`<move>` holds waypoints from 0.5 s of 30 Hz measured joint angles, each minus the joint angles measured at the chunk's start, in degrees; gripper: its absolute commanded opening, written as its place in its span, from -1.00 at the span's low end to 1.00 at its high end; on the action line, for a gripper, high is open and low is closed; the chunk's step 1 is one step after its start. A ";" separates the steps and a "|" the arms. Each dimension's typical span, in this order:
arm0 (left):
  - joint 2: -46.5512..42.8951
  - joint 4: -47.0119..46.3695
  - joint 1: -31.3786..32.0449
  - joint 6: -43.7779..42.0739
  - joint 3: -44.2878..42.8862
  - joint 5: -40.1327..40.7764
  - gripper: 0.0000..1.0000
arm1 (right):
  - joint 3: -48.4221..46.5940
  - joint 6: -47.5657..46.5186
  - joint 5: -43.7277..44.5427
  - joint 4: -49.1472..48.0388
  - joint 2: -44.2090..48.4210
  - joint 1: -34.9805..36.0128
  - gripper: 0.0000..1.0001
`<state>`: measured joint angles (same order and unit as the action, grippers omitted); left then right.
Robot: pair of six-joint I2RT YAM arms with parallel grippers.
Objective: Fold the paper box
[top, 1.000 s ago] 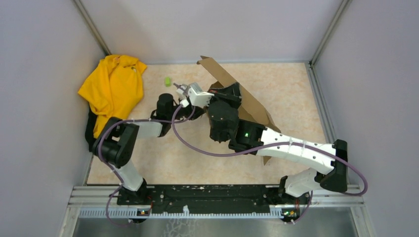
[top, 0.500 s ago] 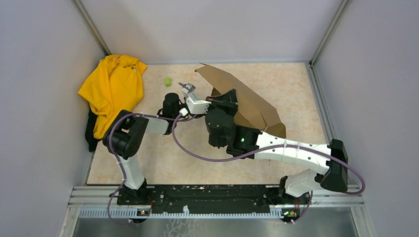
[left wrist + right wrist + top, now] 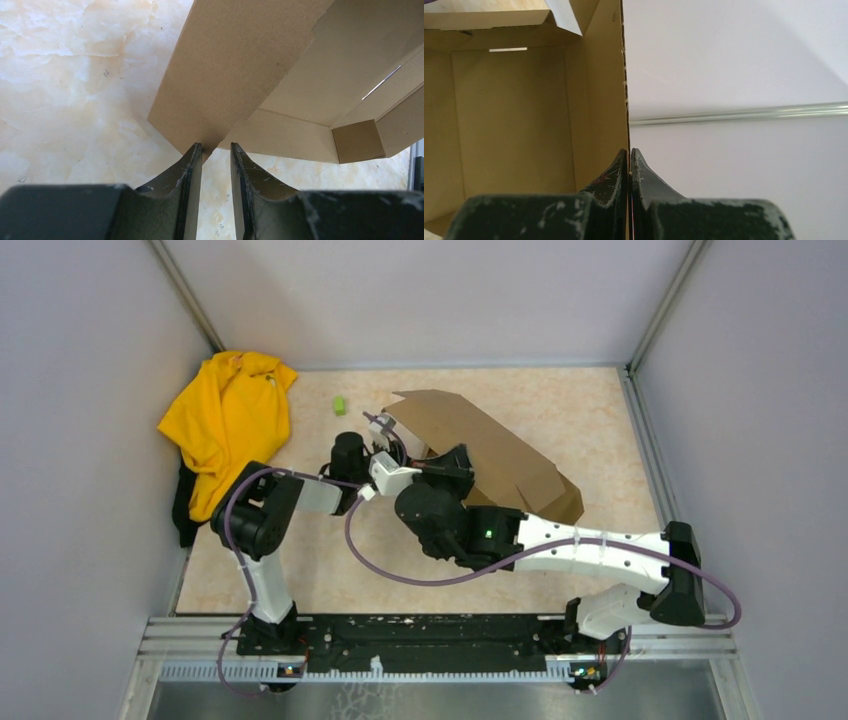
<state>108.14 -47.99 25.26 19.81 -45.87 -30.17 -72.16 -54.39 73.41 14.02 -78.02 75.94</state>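
The paper box [image 3: 487,453] is brown cardboard, partly formed and lying tilted on the table behind the arms. My right gripper [image 3: 630,150] is shut on the thin edge of one of its side walls [image 3: 599,95]; from above this gripper [image 3: 455,460] sits at the box's near left side. My left gripper [image 3: 216,145] stands open with a narrow gap between its fingers. The pointed corner of a cardboard flap [image 3: 235,65] hangs just past its fingertips, and the table shows through the gap. Seen from above, the left gripper [image 3: 383,430] is at the box's left end.
A yellow cloth garment [image 3: 228,425] lies bunched in the far left corner. A small green object [image 3: 339,405] sits on the table between it and the box. Grey walls [image 3: 420,300] close in the table on three sides.
The box's big panel has tipped from standing on edge to lying tilted over toward the left. My right gripper has shifted nearer and slightly left with it.
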 measured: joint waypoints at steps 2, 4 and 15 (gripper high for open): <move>0.00 -0.02 0.00 -0.02 0.11 0.02 -0.33 | -0.15 2.34 -0.04 2.40 -0.02 0.68 -1.00; 0.07 -0.04 0.00 -0.04 0.28 0.02 -0.33 | -0.52 4.87 -0.13 4.81 -0.04 1.07 -1.00; 0.85 -0.66 0.00 -0.02 1.88 0.00 -0.32 | -5.97 19.26 -2.69 19.71 -2.21 3.19 -1.00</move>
<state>108.99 -48.64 25.26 19.79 -43.99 -30.17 -78.13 -35.14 70.72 33.74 -80.23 79.13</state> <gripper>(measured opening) 0.340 0.009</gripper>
